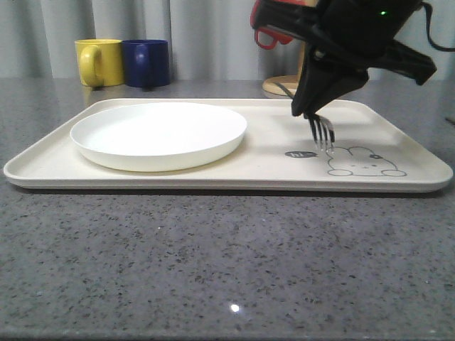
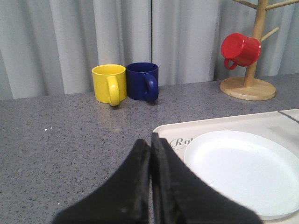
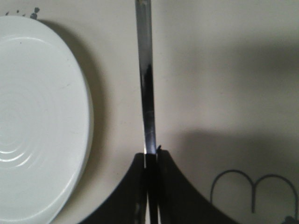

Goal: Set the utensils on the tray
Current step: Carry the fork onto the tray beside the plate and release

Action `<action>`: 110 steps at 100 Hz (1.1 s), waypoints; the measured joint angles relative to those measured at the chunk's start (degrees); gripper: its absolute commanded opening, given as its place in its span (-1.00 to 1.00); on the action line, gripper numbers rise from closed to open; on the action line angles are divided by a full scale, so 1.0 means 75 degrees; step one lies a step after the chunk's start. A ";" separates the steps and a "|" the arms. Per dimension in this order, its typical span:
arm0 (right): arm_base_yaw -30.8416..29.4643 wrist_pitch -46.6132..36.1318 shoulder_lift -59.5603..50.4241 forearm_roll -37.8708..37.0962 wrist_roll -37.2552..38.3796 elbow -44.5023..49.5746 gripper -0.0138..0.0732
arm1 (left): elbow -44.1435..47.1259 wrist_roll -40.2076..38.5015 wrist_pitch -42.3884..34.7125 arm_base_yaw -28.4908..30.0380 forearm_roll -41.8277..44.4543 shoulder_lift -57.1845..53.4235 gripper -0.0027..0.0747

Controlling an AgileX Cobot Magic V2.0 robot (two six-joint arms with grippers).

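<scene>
Fork [image 1: 323, 132]: polished, mirror-bright metal. Plate [image 1: 158, 133]: smooth, glossy white. Tray [image 1: 213, 174]: smooth, matt cream. Table [image 1: 213, 263]: speckled grey stone look, slight sheen. Mugs [image 2: 125, 83]: glossy glaze. Rack [image 2: 252, 60]: pale wood.

Even soft light — faint shadows; wrist close-ups blurred, dim.

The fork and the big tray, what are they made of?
The slim silver fork, held in the right claw, looks like polished metal: its handle is thin and mirror-bright, with dark reflections in the right wrist view. The large cream rectangular tray looks like matte plastic or melamine, going by its soft dull sheen, rounded rim and printed rabbit, though that look alone cannot settle it.
</scene>
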 measured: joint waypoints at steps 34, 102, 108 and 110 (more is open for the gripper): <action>0.0086 -0.0245 0.0420 0.0000 0.0171 0.0000 -0.71 | 0.0000 0.0000 0.0000 0.0000 0.0000 0.0000 -0.98; 0.0086 -0.0241 0.0533 -0.0005 0.0200 0.0000 -0.01 | 0.0000 0.0000 0.0000 0.0000 0.0000 0.0000 -0.98; 0.0086 -0.0241 0.0533 -0.0005 0.0200 0.0000 0.01 | 0.0000 0.0000 0.0000 0.0000 0.0000 0.0000 -0.98; 0.0086 -0.0241 0.0533 -0.0005 0.0200 0.0000 0.01 | 0.0000 0.0000 0.0000 0.0000 0.0000 0.0000 -0.98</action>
